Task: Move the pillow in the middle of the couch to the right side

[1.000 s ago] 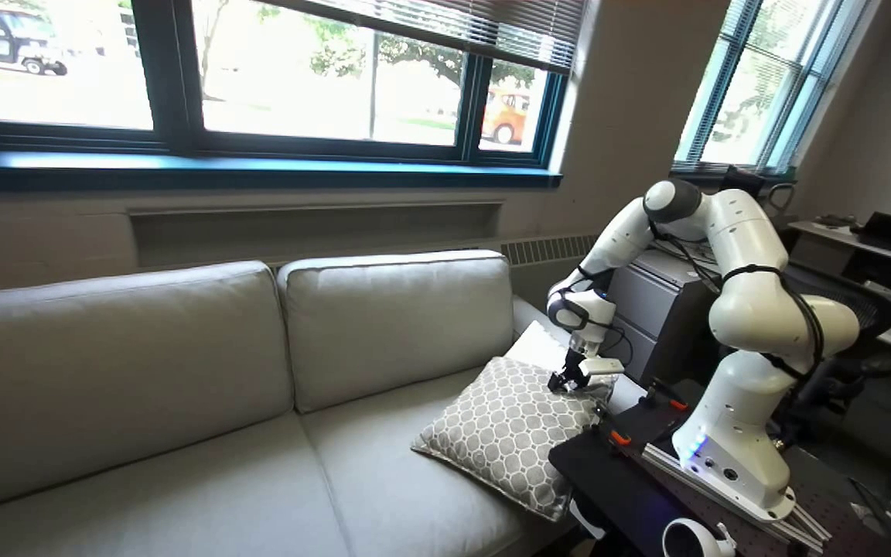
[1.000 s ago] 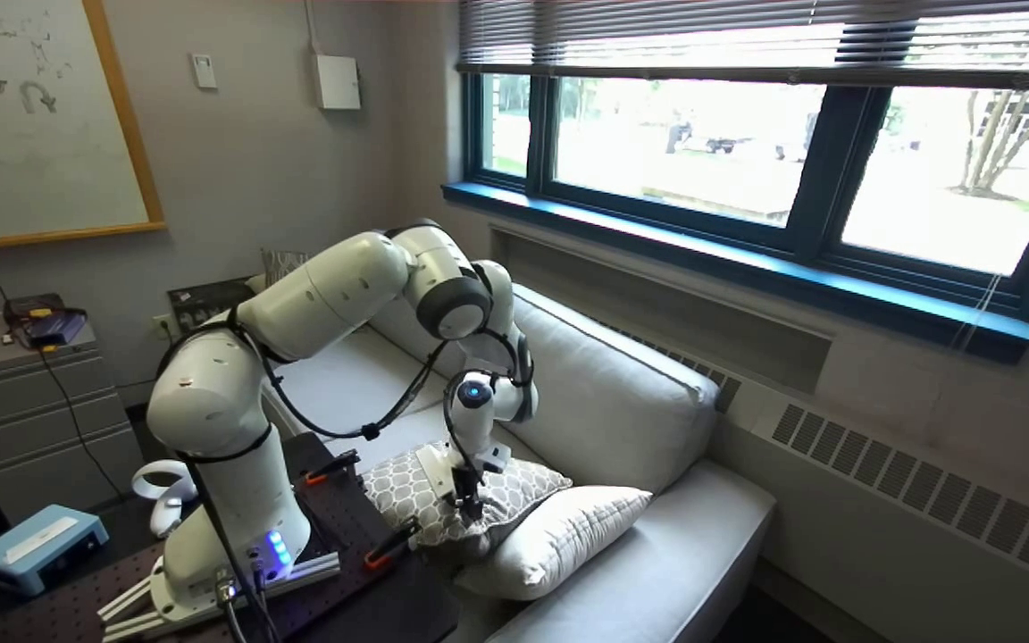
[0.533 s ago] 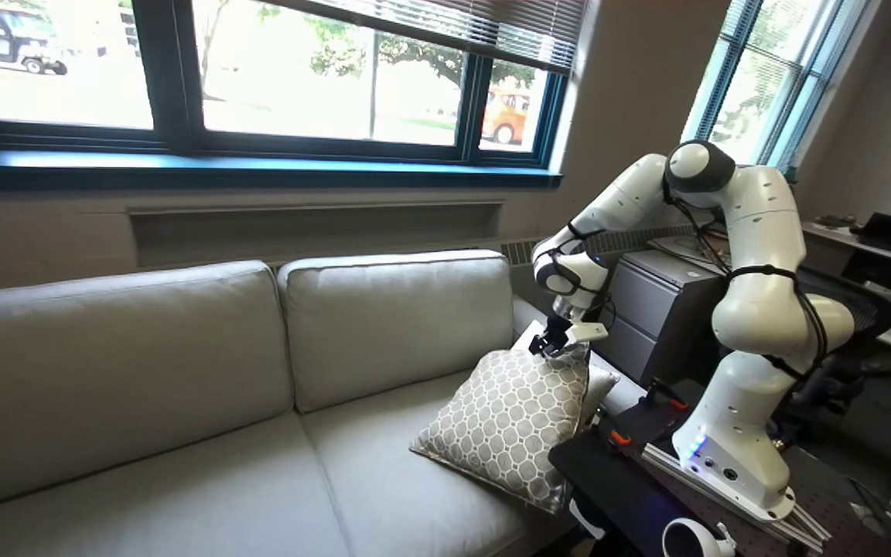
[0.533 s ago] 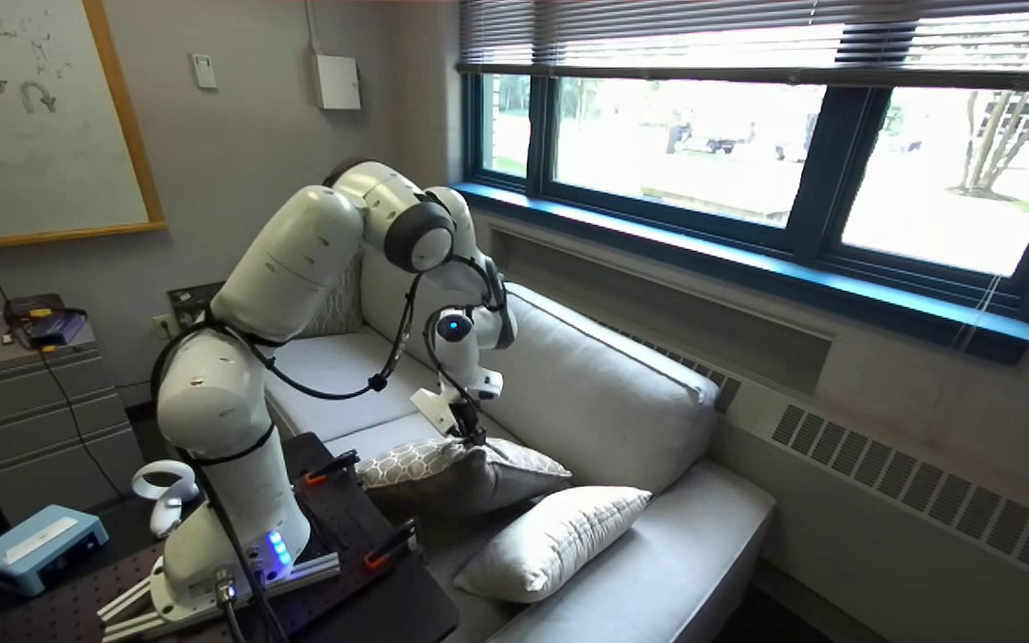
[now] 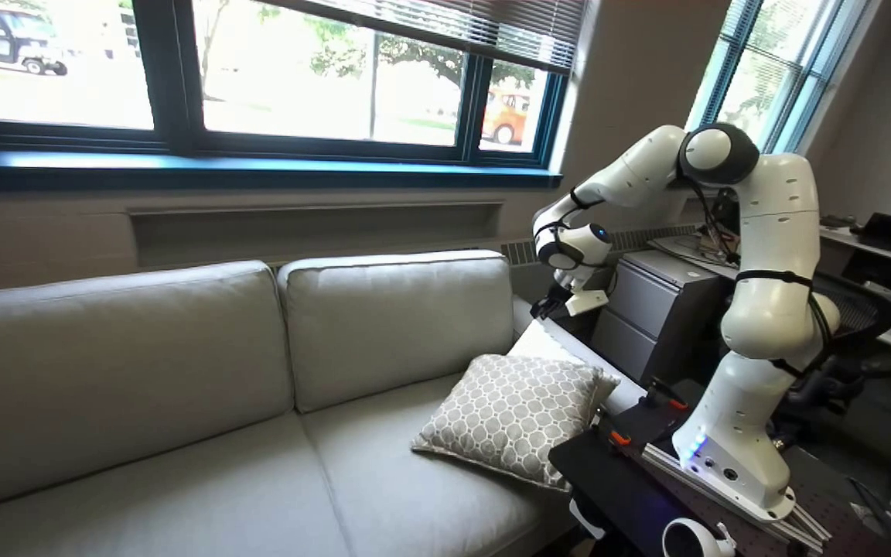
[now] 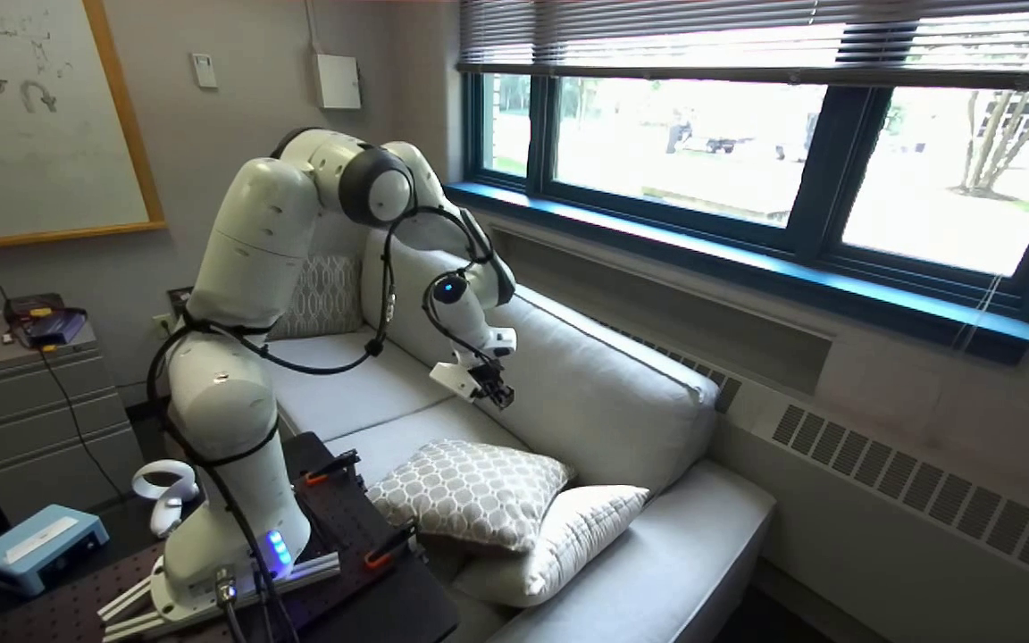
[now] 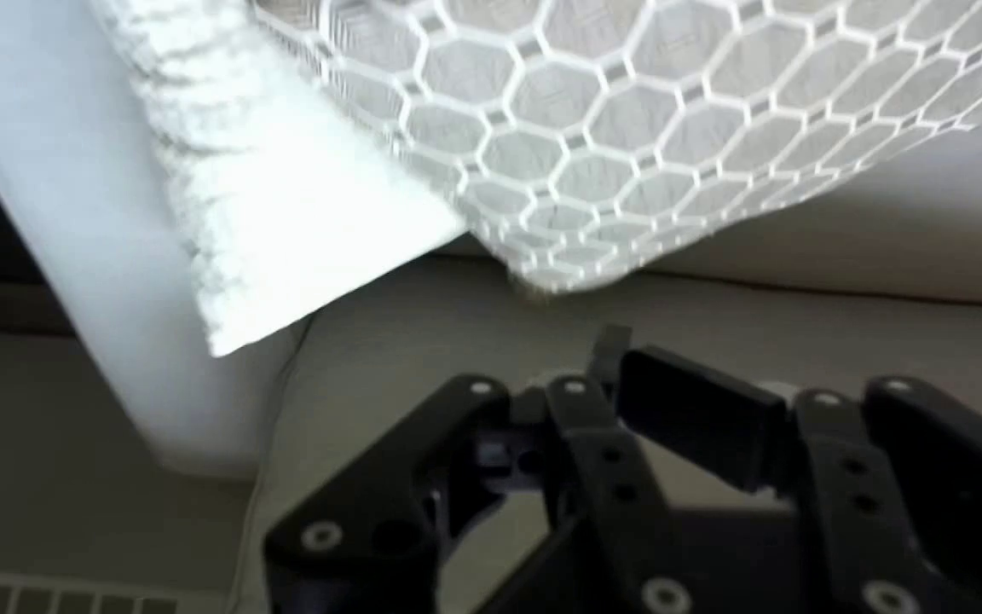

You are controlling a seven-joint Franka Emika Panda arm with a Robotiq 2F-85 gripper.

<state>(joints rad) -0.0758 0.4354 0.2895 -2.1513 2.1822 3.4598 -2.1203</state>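
Note:
The pillow [image 5: 511, 414], beige with a white lattice pattern, lies on the couch [image 5: 182, 379] at the end by the robot. In an exterior view it also shows [image 6: 479, 491], its edge overlapping the smaller white pillow [image 6: 568, 536]. My gripper [image 5: 544, 308] is above and behind the pillow, apart from it, near the couch back; it also shows in an exterior view [image 6: 495, 393]. In the wrist view the fingertips [image 7: 623, 362] meet with nothing between them. A pillow corner [image 7: 593, 145] shows just beyond them, with the white pillow [image 7: 312, 205] beside it.
A second patterned pillow [image 6: 322, 299] stands at the far end of the couch. The couch armrest [image 6: 657, 563] is beside the white pillow. A black table [image 6: 372, 589] with orange-tipped clamps [image 6: 392, 545] borders the couch seat. A grey cabinet [image 5: 646, 302] stands behind the armrest.
Half a second ago the gripper held the pillow's edge raised. The pillow has dropped back, now overlapping the white pillow, and the gripper has moved up and away toward the couch back.

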